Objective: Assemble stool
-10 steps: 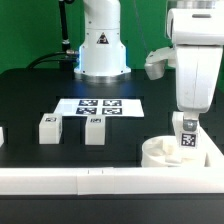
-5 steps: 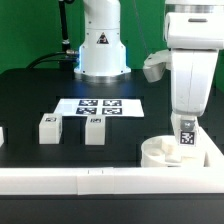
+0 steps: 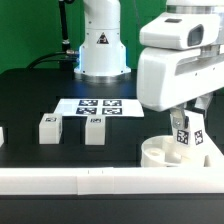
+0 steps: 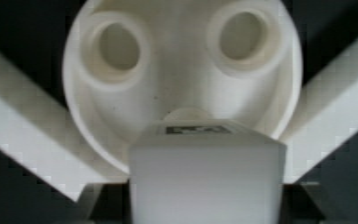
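Seat (image 4: 179, 75) recesses, both views

Three block legs (image 3: 47, 128) (image 3: 95, 130) (image 3: 184, 136); one round seat (image 3: 158, 154); one marker board (image 3: 66, 106)

text: none legible | square tags: marker board (image 3: 65, 106), each block leg (image 3: 95, 132)

Black tabletop (image 3: 30, 100); green backdrop (image 3: 25, 30) behind; white bar edging (image 3: 60, 180) along front; marker board (image 3: 100, 105) flat on table.
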Motion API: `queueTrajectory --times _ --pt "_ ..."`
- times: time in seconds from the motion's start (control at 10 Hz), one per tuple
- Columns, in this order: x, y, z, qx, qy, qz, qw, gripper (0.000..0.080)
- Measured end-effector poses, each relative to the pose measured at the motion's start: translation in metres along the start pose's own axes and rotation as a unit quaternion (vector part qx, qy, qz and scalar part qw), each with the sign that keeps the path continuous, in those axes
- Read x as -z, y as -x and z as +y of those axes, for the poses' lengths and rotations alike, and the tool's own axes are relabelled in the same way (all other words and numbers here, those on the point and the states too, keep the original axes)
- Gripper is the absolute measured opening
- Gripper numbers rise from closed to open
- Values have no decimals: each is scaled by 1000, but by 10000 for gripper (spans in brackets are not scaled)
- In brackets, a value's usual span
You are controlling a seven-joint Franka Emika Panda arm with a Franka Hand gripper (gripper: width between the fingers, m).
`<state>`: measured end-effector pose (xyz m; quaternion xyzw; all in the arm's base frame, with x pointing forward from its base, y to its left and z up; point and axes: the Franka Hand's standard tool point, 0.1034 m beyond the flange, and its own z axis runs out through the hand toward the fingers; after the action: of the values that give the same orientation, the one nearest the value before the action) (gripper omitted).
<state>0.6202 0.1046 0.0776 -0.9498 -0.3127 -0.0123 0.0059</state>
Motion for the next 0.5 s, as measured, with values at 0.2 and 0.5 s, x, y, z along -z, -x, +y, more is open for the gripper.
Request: queueTrajectory --times 0.2,0.5 --pt "-1 -1 -4 -168 -10 0 986 337" --pt "-1 -6 -9 -324 -11 10 946 337"
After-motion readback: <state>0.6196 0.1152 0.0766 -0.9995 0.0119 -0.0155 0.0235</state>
